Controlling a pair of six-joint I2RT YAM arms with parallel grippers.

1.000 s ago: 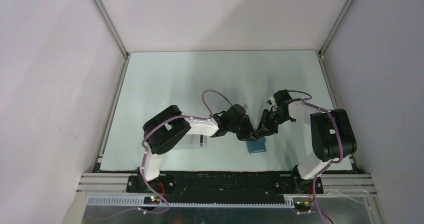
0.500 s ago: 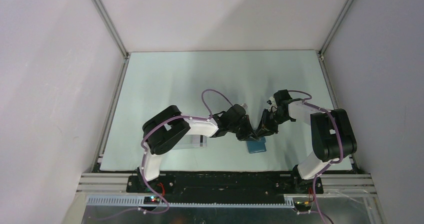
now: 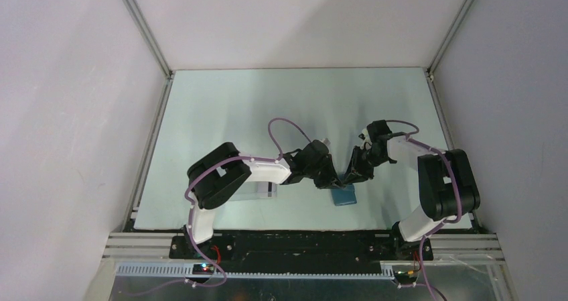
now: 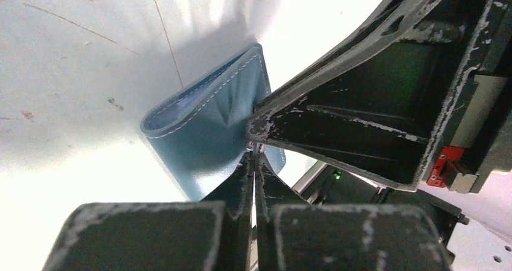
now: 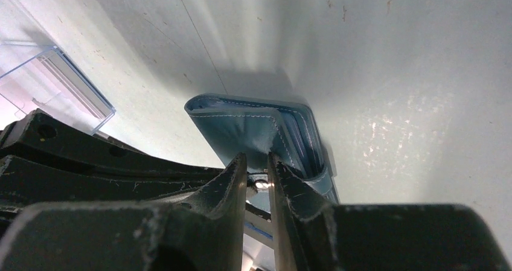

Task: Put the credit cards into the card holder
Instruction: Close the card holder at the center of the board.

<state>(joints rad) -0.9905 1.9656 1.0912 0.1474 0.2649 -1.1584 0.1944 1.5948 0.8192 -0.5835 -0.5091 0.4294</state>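
Note:
The teal card holder (image 3: 345, 196) lies near the table's front centre, and both grippers meet over it. In the left wrist view the card holder (image 4: 205, 123) is bent up off the table. My right gripper (image 5: 258, 162) is part open around its raised flap (image 5: 241, 126), with the metal snap between the fingertips. My left gripper (image 4: 253, 154) is shut, its tips against the same flap just beneath the right fingertip; nothing shows between its jaws. From above, the left gripper (image 3: 337, 182) and the right gripper (image 3: 348, 179) almost touch. The credit cards do not show clearly.
A clear plastic box (image 3: 260, 191) sits under the left forearm, with a dark stripe visible inside it. The same clear plastic box (image 5: 60, 81) shows at the left of the right wrist view. Metal frame rails border the table on the left and right.
My left gripper has closed fully. Both arms have stayed nearly in place over the card holder, and the left elbow has drifted slightly left.

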